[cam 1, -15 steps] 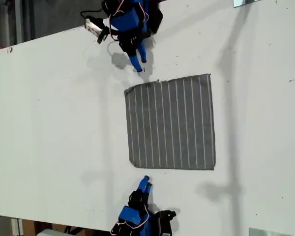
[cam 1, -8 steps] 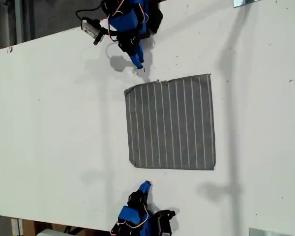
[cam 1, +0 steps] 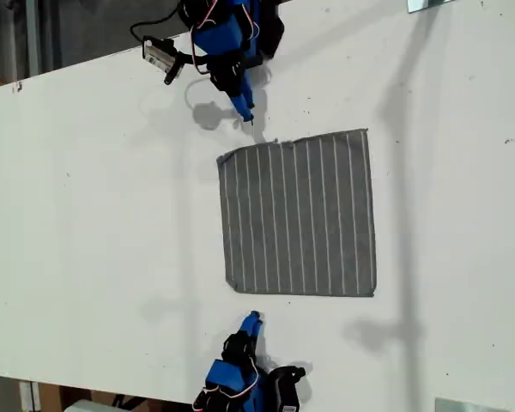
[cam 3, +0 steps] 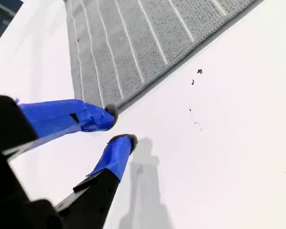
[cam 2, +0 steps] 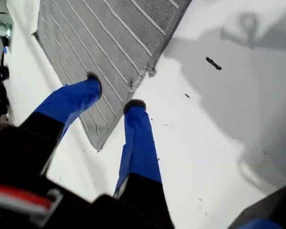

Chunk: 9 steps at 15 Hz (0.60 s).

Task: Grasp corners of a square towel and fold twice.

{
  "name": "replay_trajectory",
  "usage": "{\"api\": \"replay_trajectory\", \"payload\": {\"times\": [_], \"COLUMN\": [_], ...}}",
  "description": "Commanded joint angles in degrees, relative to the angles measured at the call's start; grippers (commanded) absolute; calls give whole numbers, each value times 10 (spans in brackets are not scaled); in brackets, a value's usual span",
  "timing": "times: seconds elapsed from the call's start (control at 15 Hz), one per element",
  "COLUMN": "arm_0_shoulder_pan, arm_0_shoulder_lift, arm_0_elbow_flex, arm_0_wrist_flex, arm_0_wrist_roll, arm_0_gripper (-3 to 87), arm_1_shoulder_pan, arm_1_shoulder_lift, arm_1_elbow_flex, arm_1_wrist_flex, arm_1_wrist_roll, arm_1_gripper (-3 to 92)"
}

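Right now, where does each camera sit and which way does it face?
Exterior view: overhead, looking down on the table, the towel and both arms.
First wrist view: on my first gripper, facing the towel's edge; open jaws show.
Second wrist view: on my second gripper, facing the towel's edge; open jaws show.
All three share the towel.

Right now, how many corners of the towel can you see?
4, on the towel in the exterior view: upper left, upper right, lower left, lower right. None is hidden.
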Motion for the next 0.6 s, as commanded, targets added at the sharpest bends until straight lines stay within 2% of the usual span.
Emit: {"api": "replay_trajectory", "payload": {"times": [0.0,0.07,0.13,0.27,0.33,0.4,0.53], "arm_0_shoulder_pan": [6,5,7,4,4,6,14], "arm_0_shoulder_lift": [4,4,4,4,4,4,4], "arm_0_elbow_flex": [2,2,2,4,4,4,4], "arm_0_wrist_flex": [-7,-7,-7,-12,-12,-11,-11], "arm_0_wrist_roll": [-14,-18,-11,-3,-3,-6,-3], "arm_0_gripper": [135,140,177,197,200,206,220], "arm_1_shoulder_pan": [-4,-24,-7,11,-26,-84,-218], "arm_1_shoulder_lift": [-4,-11,-84,-518,-696,-821,-933], "arm_1_elbow_flex": [30,38,-23,-304,-410,-475,-513], "arm_1_wrist_flex": [-67,-117,-144,-98,-105,-105,-93], "arm_1_wrist_roll": [-30,-54,-84,-129,-128,-96,28], "arm_1_gripper": [167,199,212,238,246,255,265]}}
